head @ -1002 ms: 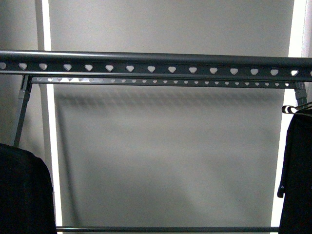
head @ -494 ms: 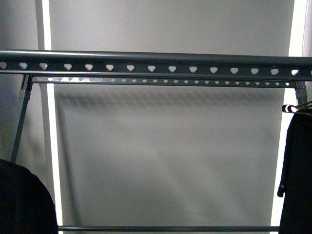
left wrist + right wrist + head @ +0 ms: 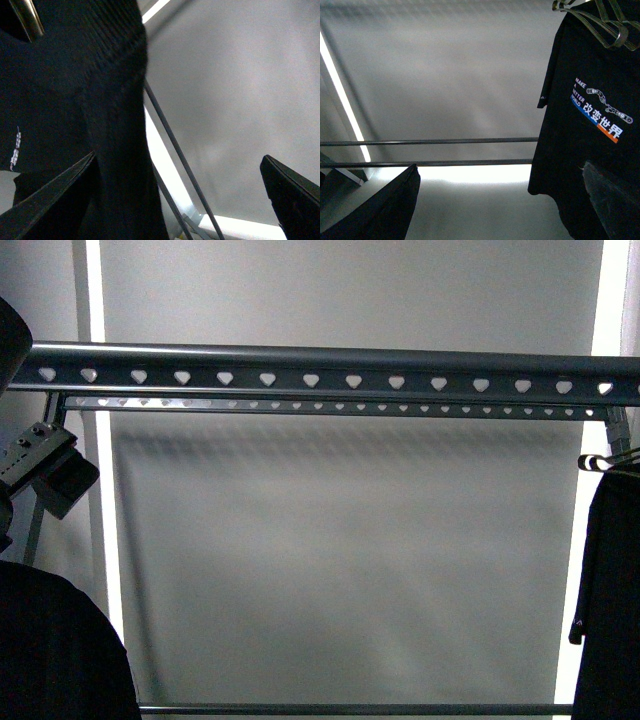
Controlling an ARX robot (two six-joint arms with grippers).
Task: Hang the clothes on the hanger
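The dark grey rack bar (image 3: 330, 380) with heart-shaped holes runs across the front view. The black T-shirt printed "MAKE A BETTER WORLD" (image 3: 600, 115) hangs from wire hangers (image 3: 600, 20) in the right wrist view; in the front view it hangs at the right edge (image 3: 610, 590). My right gripper (image 3: 500, 167) is open and empty beside the shirt's lower hem, one finger (image 3: 615, 200) in front of the cloth. My left gripper (image 3: 178, 157) is open and empty next to a black garment (image 3: 75, 100) with small white sleeve lettering; no slogan shows on it.
Part of my left arm (image 3: 45, 475) shows at the left edge under the bar. A black garment (image 3: 50, 650) fills the bottom left. A slanted rack leg (image 3: 42, 475) and low crossbars (image 3: 430, 141) stand before a grey wall with bright strips.
My left arm has come into the front view at the left edge. The black garment at the bottom left sank, then spread a little to the right.
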